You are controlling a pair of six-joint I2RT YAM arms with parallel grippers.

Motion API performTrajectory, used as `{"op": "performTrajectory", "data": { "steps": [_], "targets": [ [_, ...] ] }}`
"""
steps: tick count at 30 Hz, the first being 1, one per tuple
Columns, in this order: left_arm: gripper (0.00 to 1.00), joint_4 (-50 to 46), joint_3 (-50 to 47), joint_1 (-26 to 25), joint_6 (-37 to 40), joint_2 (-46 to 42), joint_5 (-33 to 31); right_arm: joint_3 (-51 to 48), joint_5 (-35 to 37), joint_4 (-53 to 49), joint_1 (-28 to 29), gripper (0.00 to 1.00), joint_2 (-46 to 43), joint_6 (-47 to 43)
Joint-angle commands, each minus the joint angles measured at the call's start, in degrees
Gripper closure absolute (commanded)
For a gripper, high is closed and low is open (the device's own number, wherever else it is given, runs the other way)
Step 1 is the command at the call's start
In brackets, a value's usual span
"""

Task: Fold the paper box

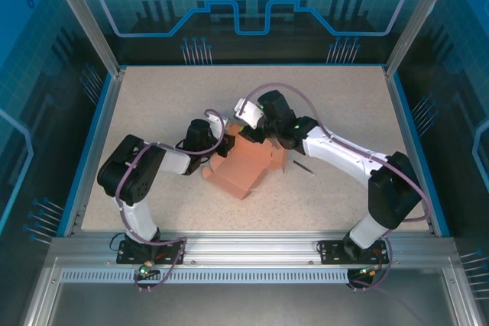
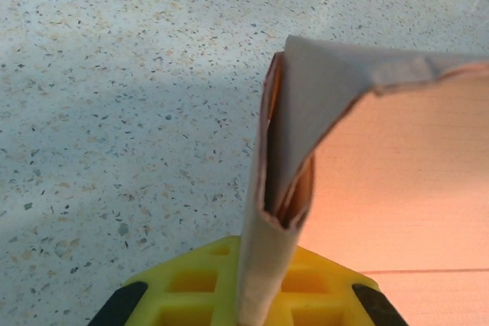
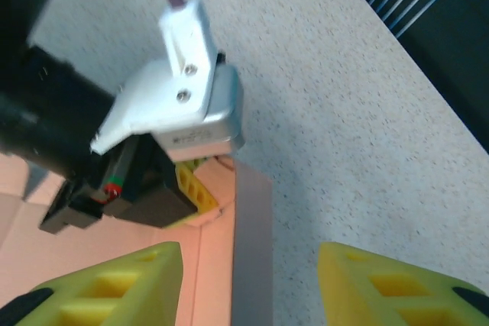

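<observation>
The salmon-pink paper box [image 1: 248,169] lies part-folded in the middle of the table, between the two arms. My left gripper [image 1: 223,147] is at the box's left side. In the left wrist view its yellow fingers [image 2: 179,284] are shut on a doubled-over flap [image 2: 271,265] that stands upright, with a pink panel [image 2: 405,181] lying to the right. My right gripper [image 1: 250,129] hovers at the box's far corner. Its gripper [image 3: 248,295] is open, and its yellow fingers [image 3: 114,288] straddle an upright box wall [image 3: 252,250] without touching it.
A thin dark stick [image 1: 303,167] lies on the table just right of the box, under the right arm. In the right wrist view the left arm's white camera housing [image 3: 176,104] sits close in front. Blue-edged walls ring the speckled table [image 1: 153,104].
</observation>
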Motion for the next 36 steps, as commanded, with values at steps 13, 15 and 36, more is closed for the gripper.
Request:
{"op": "performTrajectory", "data": {
  "steps": [13, 15, 36],
  "targets": [
    [0.90, 11.6, -5.4, -2.4, 4.5, -1.3, 0.0, 14.6, -25.4, -9.3, -11.5, 0.51, 14.8, 25.0],
    [0.90, 11.8, -5.7, -2.6, 4.5, -1.2, 0.1, 16.2, -27.5, -9.8, -11.7, 0.52, 17.6, 26.1],
    [0.83, 10.4, -5.2, -3.5, 5.6, 1.1, -0.6, 15.3, -30.3, -10.1, -10.2, 0.60, 25.9, 26.8]
  ]
}}
